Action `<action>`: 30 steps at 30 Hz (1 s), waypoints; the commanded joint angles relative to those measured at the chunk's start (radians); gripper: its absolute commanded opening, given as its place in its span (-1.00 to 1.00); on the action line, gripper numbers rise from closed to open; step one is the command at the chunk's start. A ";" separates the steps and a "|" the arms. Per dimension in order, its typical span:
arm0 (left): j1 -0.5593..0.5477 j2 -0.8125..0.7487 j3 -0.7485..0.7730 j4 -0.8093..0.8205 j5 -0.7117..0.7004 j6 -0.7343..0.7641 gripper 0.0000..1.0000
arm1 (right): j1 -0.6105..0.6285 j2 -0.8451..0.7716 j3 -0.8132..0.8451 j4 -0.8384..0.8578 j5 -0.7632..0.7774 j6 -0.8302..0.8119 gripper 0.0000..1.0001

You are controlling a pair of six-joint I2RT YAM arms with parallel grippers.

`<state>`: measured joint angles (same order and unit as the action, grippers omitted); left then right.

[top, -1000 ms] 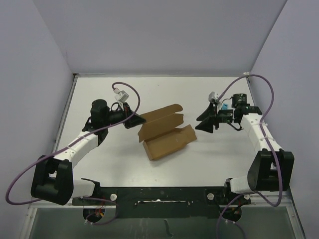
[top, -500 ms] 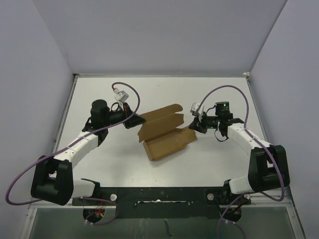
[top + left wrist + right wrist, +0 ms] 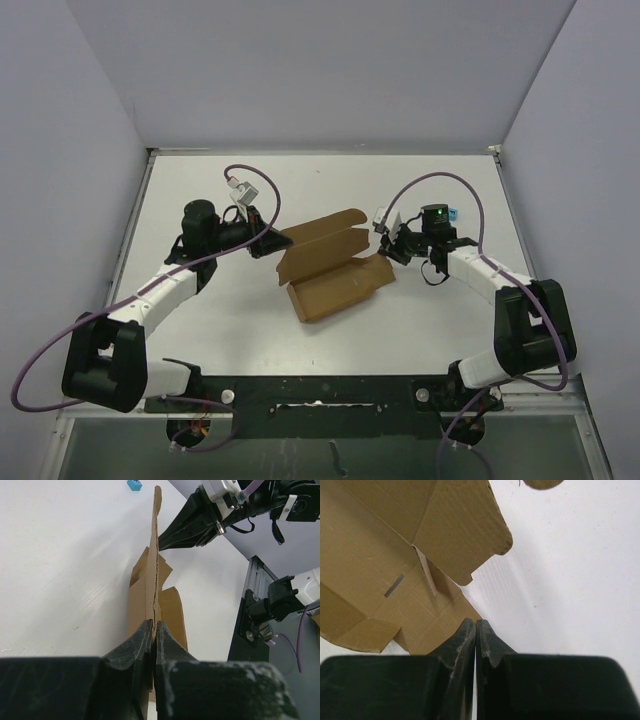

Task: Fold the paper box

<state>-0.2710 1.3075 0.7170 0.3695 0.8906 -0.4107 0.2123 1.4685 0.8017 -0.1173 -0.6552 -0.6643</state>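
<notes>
The paper box (image 3: 335, 285) is a brown cardboard sheet lying partly folded at the middle of the table, one long panel raised along its far side. My left gripper (image 3: 274, 243) is shut on the left end of that raised panel. In the left wrist view the panel (image 3: 150, 590) runs edge-on out of the shut left gripper (image 3: 154, 626). My right gripper (image 3: 385, 250) is shut at the box's right edge. In the right wrist view the right gripper (image 3: 475, 623) has the border of a cardboard flap (image 3: 380, 545) between its fingertips.
A tiny blue cube (image 3: 453, 213) lies on the table behind the right arm, also in the left wrist view (image 3: 134, 484). Grey walls close in the table at the back and both sides. A black rail (image 3: 320, 385) with the arm bases runs along the near edge.
The right arm has swung left from the blue cube to the box's right edge, and its gripper has gone from open to shut. The left arm and the box have not moved.
</notes>
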 commanded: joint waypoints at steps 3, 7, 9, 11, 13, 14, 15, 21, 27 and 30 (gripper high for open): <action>0.006 -0.010 0.016 0.045 0.016 -0.007 -1.00 | 0.027 0.015 -0.007 0.064 0.030 -0.010 -1.00; 0.006 -0.007 0.018 0.039 0.016 -0.007 -1.00 | 0.037 0.022 -0.004 0.065 0.045 -0.011 -1.00; 0.006 -0.007 0.017 0.036 0.014 -0.006 -1.00 | 0.043 0.024 -0.004 0.068 0.052 -0.011 -1.00; 0.006 -0.004 0.018 0.033 0.012 -0.004 -1.00 | 0.049 0.031 -0.003 0.067 0.059 -0.012 -1.00; 0.006 0.001 0.020 0.033 0.011 -0.005 -1.00 | 0.060 0.042 -0.001 0.063 0.060 -0.014 -1.00; 0.006 0.003 0.020 0.032 0.011 -0.007 -1.00 | 0.065 0.044 -0.001 0.062 0.059 -0.014 -1.00; 0.006 0.004 0.020 0.032 0.011 -0.008 -1.00 | 0.073 0.044 -0.001 0.064 0.059 -0.014 -1.00; 0.006 0.011 0.021 0.037 0.014 -0.014 -1.00 | 0.131 0.073 0.008 0.090 0.130 -0.015 -1.00; 0.006 0.009 0.020 0.026 0.009 -0.009 -1.00 | 0.137 0.075 0.027 0.084 0.182 -0.008 -1.00; 0.006 0.011 0.022 0.017 0.004 -0.005 -1.00 | 0.123 0.065 0.036 0.065 0.187 -0.009 -1.00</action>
<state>-0.2710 1.3102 0.7170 0.3679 0.8902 -0.4152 0.3515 1.5543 0.8013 -0.0822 -0.5018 -0.6712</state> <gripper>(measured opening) 0.015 0.023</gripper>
